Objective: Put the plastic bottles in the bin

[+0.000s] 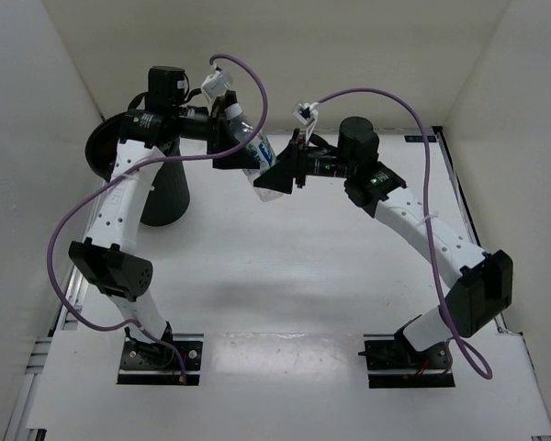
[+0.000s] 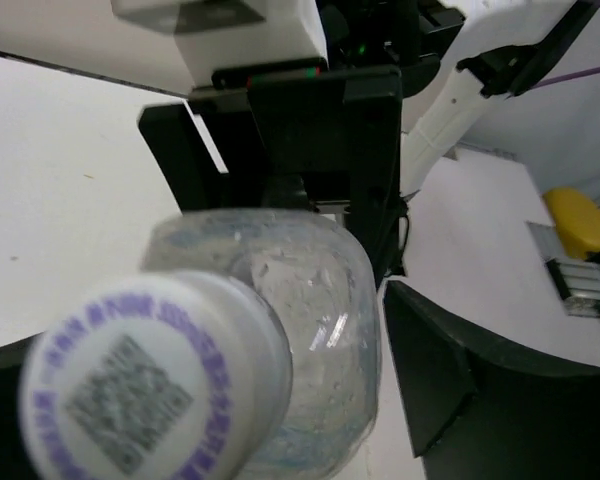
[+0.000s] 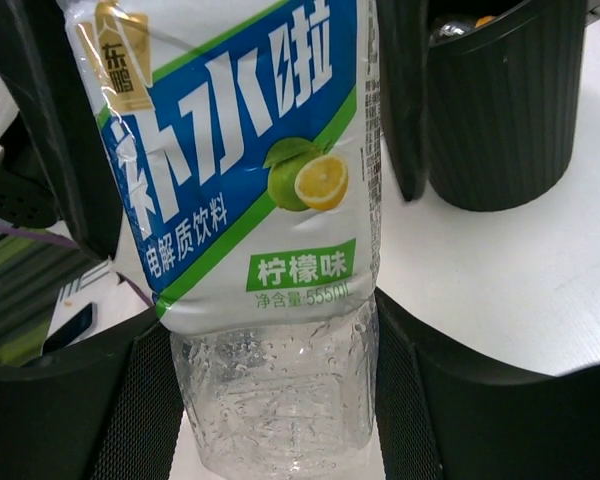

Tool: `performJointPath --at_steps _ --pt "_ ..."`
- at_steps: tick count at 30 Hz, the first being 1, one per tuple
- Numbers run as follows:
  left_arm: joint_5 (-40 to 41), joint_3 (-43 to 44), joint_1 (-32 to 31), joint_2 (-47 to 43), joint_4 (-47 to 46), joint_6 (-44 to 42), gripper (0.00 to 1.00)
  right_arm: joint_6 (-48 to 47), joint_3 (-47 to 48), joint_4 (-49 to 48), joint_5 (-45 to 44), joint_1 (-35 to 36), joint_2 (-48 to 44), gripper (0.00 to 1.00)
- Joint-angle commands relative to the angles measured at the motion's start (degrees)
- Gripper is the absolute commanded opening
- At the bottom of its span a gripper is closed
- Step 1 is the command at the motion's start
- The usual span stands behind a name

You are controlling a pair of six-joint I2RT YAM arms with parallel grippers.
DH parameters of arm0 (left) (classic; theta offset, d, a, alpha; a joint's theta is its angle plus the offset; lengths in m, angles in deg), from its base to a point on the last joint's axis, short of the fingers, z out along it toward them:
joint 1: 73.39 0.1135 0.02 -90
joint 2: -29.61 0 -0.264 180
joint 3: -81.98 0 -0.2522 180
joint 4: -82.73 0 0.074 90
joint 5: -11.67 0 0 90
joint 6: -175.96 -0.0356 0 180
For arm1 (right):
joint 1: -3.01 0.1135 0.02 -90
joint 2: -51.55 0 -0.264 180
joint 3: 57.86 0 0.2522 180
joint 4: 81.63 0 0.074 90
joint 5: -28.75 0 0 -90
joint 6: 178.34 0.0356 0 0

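Observation:
One clear plastic bottle (image 1: pixel 254 149) with a blue-white-green label and a white cap is held in the air between both arms, right of the bin (image 1: pixel 162 188). My left gripper (image 1: pixel 230 138) is open round its cap end; the cap (image 2: pixel 150 385) fills the left wrist view. My right gripper (image 1: pixel 281 171) is closed on the clear base (image 3: pixel 275 400), with a pad (image 3: pixel 150 400) on each side. The tall black bin also shows in the right wrist view (image 3: pixel 500 110), standing on the table behind the bottle, with something orange inside. No other bottles show.
White walls enclose the table on the left, back and right. A purple cable loops above each arm. A yellow round object (image 2: pixel 578 222) lies by the table's edge rail in the left wrist view.

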Motion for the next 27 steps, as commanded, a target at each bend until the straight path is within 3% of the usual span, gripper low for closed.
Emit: performJointPath --at_steps 1,3,4,6,7,9,11,12,14,20,25,27 --pt "0.92 2.18 -0.25 -0.6 -2.13 1.08 0.9 -1.93 3.44 1.36 2.79 1.28 0.79 0.0" --pt "3.91 2.18 -0.25 -0.6 -2.13 1.08 0.64 -2.46 3.45 1.36 2.18 1.28 0.79 0.0" --pt "5.05 1.48 -0.25 -1.21 -2.13 1.08 0.28 -2.46 3.45 1.88 2.18 1.28 0.79 0.0" --pt "8.47 0.86 -0.25 -1.74 -2.13 1.08 0.11 -3.07 3.97 2.75 1.65 1.28 0.79 0.0" --pt "9.36 0.25 -0.25 -1.74 -2.13 1.08 0.11 -3.68 3.97 3.46 0.87 1.28 0.79 0.0" --pt "11.37 -0.28 -0.25 -2.45 -2.13 1.08 0.11 -4.3 4.59 5.83 -0.62 1.28 0.79 0.18" --pt "14.01 0.33 0.8 -3.58 -2.13 1.08 0.11 -5.44 4.59 7.85 -4.49 1.28 -0.43 0.48" --pt "16.03 0.33 0.81 -3.59 -2.13 1.08 0.11 -5.97 4.59 10.21 -6.15 1.28 -0.44 0.84" --pt "24.71 2.52 1.34 -5.34 -2.13 -0.31 0.11 -6.68 4.59 12.68 -11.5 1.28 -2.97 1.0" --pt "62.32 7.53 0.72 -7.72 -3.45 -4.01 0.11 -4.66 -3.05 15.24 -41.87 0.14 -13.61 1.0" --pt "86.91 11.84 0.72 -8.86 -8.18 -11.91 0.11 -6.15 -8.24 17.34 -47.56 -0.39 -18.71 1.0" --pt "90.91 10.98 1.5 -8.86 -8.72 -15.07 0.11 -6.15 -8.77 19.02 -48.18 -0.39 -18.72 1.0"
